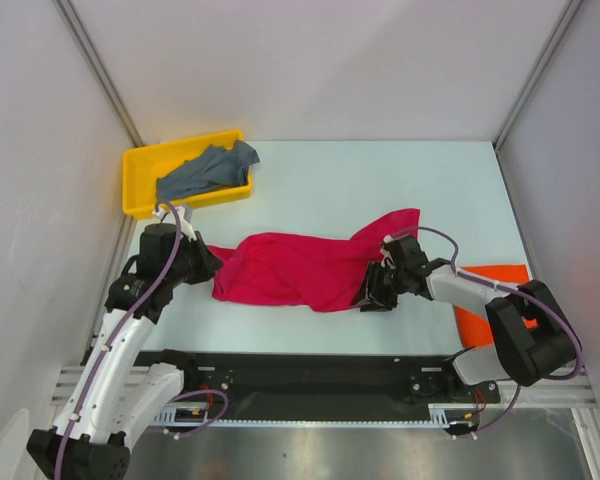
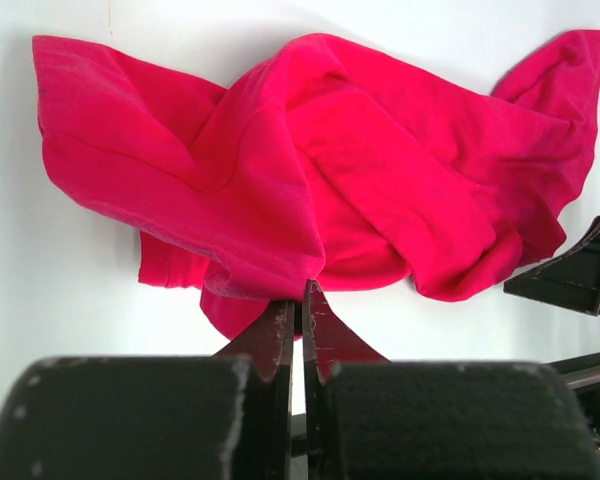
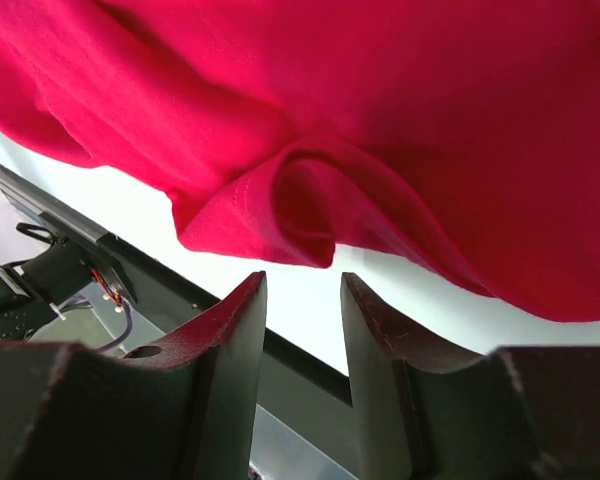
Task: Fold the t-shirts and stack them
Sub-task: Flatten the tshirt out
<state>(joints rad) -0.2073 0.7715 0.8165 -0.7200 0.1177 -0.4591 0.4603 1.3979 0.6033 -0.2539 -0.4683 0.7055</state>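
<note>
Flattening the pink shirt [image 1: 300, 270], crumpled on the table [image 1: 380, 180] toward its front edge. Pinching its left end with the closed left gripper [image 2: 302, 295]; holding the right gripper [image 3: 300, 285] parted and empty beside a fold. Next, probably: close on that fold, pull outward.

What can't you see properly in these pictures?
- Orange-red t-shirt: top view, the right arm covers most of it.
- Crimson-pink t-shirt: right wrist view, cut off by the picture's edges.
- Grey-blue t-shirt: top view, bunched in the yellow tray, so its shape is hidden.
</note>
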